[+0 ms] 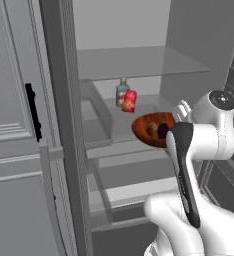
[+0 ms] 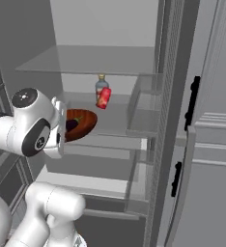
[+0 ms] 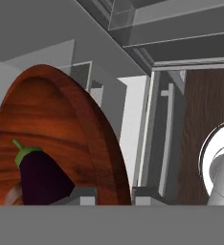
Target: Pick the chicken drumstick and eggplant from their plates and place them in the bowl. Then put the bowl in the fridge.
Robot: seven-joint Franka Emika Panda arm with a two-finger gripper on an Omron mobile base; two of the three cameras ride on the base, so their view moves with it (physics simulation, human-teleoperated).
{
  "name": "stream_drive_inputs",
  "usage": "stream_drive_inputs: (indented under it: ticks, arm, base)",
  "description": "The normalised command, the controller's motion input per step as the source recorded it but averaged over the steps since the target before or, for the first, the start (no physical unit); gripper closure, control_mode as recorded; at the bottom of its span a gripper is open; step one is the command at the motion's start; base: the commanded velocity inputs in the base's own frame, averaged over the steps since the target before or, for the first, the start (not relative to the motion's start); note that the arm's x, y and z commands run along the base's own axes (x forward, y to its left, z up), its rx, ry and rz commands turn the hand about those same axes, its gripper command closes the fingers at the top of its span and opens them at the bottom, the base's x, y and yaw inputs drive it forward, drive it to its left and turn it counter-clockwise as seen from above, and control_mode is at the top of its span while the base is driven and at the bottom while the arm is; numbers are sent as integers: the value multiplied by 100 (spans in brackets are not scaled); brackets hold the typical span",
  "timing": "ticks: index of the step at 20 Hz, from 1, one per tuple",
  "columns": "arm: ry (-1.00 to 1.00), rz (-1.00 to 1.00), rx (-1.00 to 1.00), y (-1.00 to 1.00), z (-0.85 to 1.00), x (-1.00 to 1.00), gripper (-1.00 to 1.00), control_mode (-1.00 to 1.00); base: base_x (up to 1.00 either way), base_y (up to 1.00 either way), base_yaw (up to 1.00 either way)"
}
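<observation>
Our tool (image 3: 115,192) is clamped on the rim of the bowl (image 1: 148,125): in the hand view one finger tip sits inside the rim and the other outside it, with the reddish-brown wall pinched between them. From the tool, the fridge (image 1: 139,60) lies ahead and all around, its pale grey interior open, with a panelled cupboard door (image 2: 209,144) closed beside it and carrying a black handle (image 2: 191,102). A clear glass shelf (image 1: 139,62) runs above the tool, and another shelf (image 2: 110,123) lies under and beyond the bowl. We see the bowl held out in front of the tool, inside the fridge opening, tilted slightly in the base views.

The eggplant (image 3: 42,177) lies in the bowl just ahead of the inner finger, dark purple with a green stem. The chicken drumstick (image 1: 151,131) sits beside it in the bowl, golden-brown.

Farther back from the tool, on the shelf, stand a bottle (image 2: 101,86) and, touching its front, a red can (image 2: 104,98). Their labels are too small for us to read.
</observation>
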Motion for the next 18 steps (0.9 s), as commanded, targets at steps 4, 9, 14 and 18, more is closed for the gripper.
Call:
stream_drive_inputs:
  ticks: [4, 9, 14, 18]
  arm:
    - [0, 0, 0, -8, -1, 17, 100, -100]
    - [-2, 0, 5, -67, -27, 90, 100, -100]
    - [-1, 0, 1, -41, -48, 100, 100, -100]
    - [0, 0, 0, -7, -54, 100, 100, -100]
  base:
    - [27, -8, 0]
    - [0, 0, 0]
    - [0, 0, 0]
    - [0, 0, 0]
